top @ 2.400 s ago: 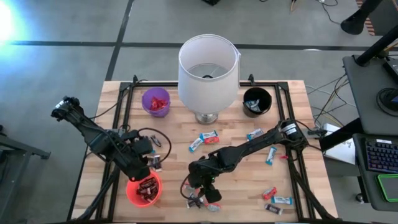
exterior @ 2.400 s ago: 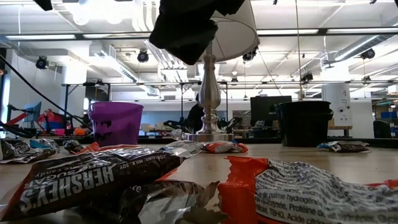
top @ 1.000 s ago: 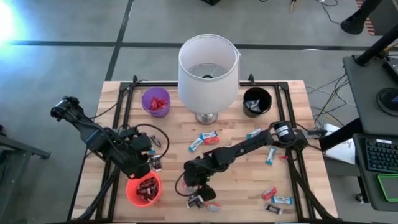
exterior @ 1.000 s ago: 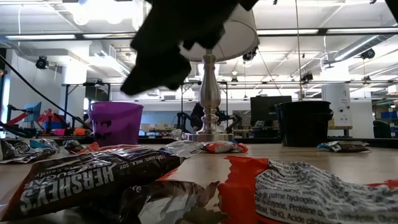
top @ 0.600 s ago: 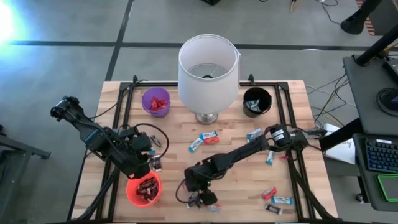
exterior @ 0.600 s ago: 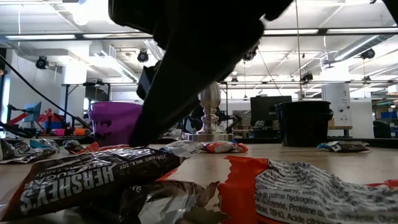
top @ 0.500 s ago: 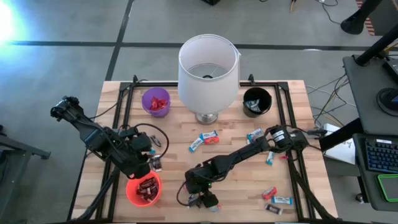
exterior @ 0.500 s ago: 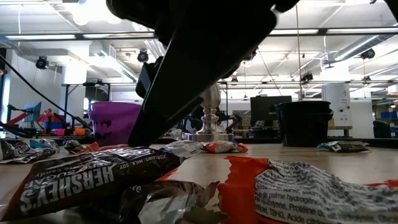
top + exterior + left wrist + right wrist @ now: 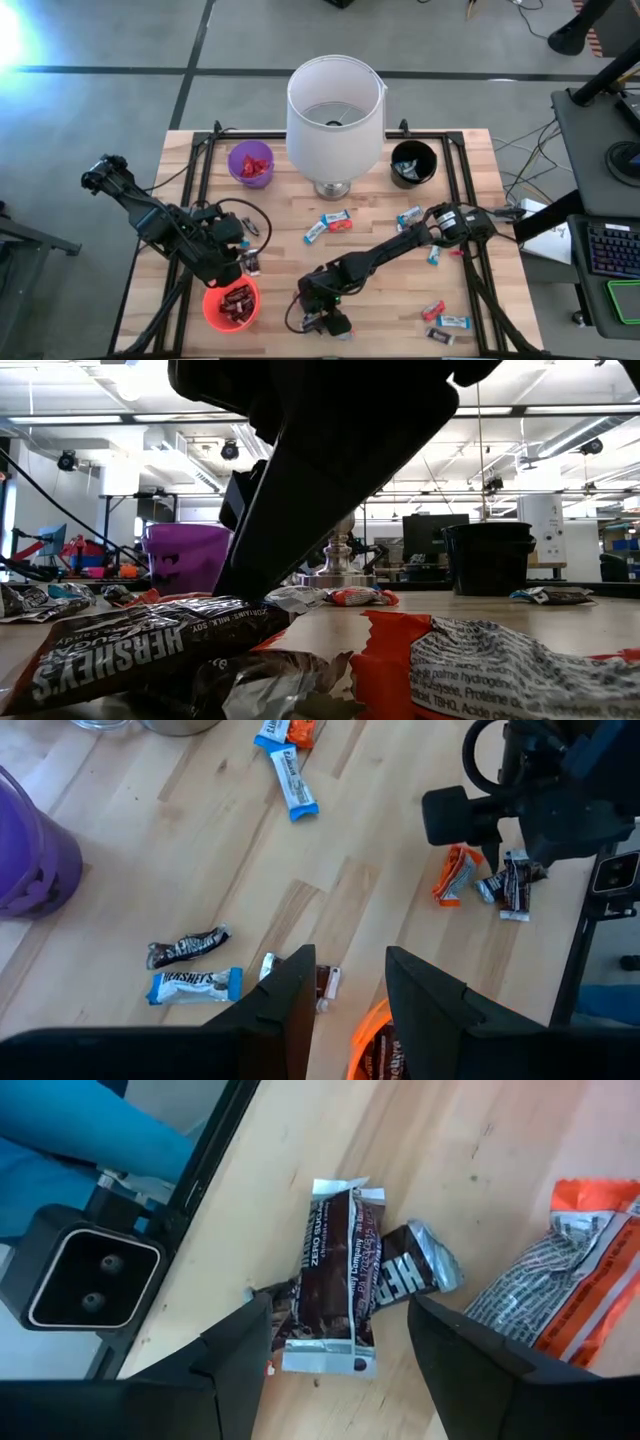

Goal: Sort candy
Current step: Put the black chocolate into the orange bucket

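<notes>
Your right pincer point(image 9: 335, 1350) has come down at the near edge over the last moments and now hangs low over a dark brown bar point(image 9: 334, 1276), fingers spread wide, one to each side of it, nothing held. My read: you are lined up for a pick, grasp not yet made.

Left pincer point(image 9: 347, 995) has not moved; it waits beside the red cup point(image 9: 231, 305), partly parted, nothing visibly between the fingers.

Candy: crinkled glossy foil wrappers, flat, oblong, with crimped ends. The target bar lies across a second dark bar point(image 9: 415, 1270), touching it, with an orange-and-silver wrapper point(image 9: 572, 1280) just beside. Slippery film on top of film; a pinch may drag the neighbour along.

More candy is scattered on the pale, grained wooden bench point(image 9: 390, 275): blue-and-white bars point(image 9: 337, 219) near the lamp point(image 9: 334, 112), others toward the right corner. The red cup holds dark bars, the purple cup point(image 9: 250, 163) red ones; the black cup point(image 9: 412, 163) stands at the far right.
</notes>
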Action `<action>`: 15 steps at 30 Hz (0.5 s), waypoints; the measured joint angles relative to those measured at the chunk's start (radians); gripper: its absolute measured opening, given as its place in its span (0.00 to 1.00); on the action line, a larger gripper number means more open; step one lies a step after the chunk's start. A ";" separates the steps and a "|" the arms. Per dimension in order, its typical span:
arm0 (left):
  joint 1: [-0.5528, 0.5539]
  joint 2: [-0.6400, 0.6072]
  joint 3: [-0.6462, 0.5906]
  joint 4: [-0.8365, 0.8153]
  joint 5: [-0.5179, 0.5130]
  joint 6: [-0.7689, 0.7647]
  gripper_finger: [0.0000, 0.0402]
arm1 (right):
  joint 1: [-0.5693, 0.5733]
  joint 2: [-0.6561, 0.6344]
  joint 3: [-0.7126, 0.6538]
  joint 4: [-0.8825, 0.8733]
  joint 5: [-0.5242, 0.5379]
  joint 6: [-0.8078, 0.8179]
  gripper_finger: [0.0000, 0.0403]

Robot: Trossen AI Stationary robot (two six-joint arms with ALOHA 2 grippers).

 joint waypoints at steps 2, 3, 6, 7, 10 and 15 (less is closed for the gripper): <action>0.000 0.000 0.000 0.000 0.000 0.000 0.26 | 0.001 0.000 -0.007 0.001 0.000 0.009 0.54; 0.000 0.000 0.000 0.000 0.000 0.000 0.26 | 0.001 0.000 -0.012 0.002 0.000 0.015 0.52; 0.000 0.000 0.000 0.000 0.000 0.000 0.26 | 0.001 0.000 -0.023 0.003 -0.001 0.025 0.49; 0.000 0.000 0.000 0.000 0.000 0.000 0.26 | 0.001 0.000 -0.027 0.003 -0.001 0.025 0.48; 0.000 0.000 -0.001 0.000 0.000 0.000 0.26 | 0.001 0.000 -0.032 0.002 0.000 0.028 0.45; 0.000 0.000 -0.001 0.000 0.000 0.000 0.26 | 0.001 0.000 -0.032 0.019 -0.001 0.028 0.41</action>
